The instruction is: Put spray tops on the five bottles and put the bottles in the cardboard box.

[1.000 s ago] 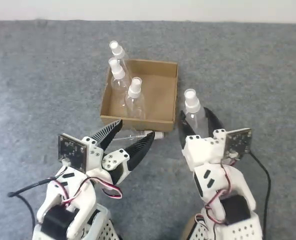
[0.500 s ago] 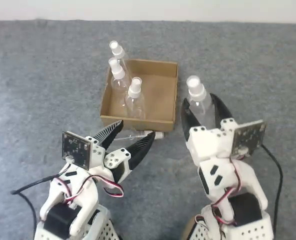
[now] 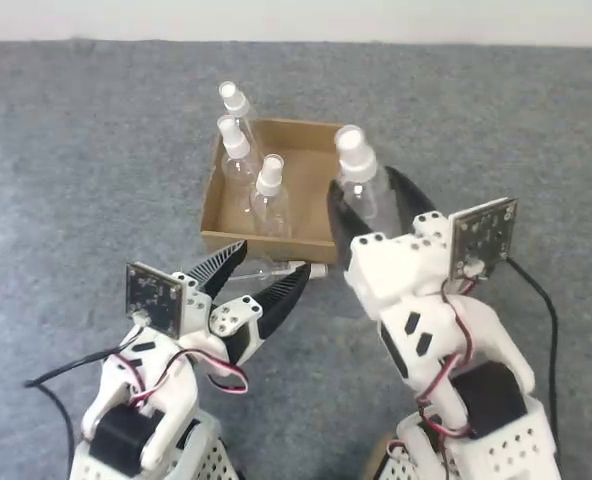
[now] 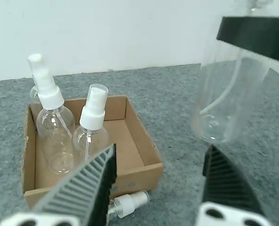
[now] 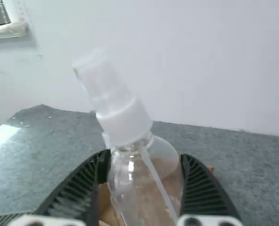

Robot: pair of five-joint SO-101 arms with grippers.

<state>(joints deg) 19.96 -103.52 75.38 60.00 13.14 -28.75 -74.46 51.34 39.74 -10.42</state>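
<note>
My right gripper (image 3: 362, 182) is shut on a clear bottle (image 3: 354, 155) with a white spray top, held upright above the right side of the cardboard box (image 3: 311, 160). The right wrist view shows that bottle (image 5: 125, 141) squeezed between both black fingers. Two capped bottles (image 3: 238, 152) (image 3: 270, 192) stand in the box's left half. Another capped bottle (image 3: 234, 102) stands in the box's far left corner. A further bottle (image 3: 281, 270) lies on the carpet in front of the box, its cap (image 4: 127, 205) toward the right. My left gripper (image 3: 272, 257) hangs open over it.
Grey carpet (image 3: 96, 170) covers the table all around the box. A white wall (image 4: 130, 33) rises behind. The right arm's black finger (image 4: 252, 33) and its held bottle (image 4: 224, 94) stand near the box's right wall in the left wrist view.
My right arm has carried the capped bottle from the carpet right of the box up and left, over the box's right side. The left arm has stayed nearly still.
</note>
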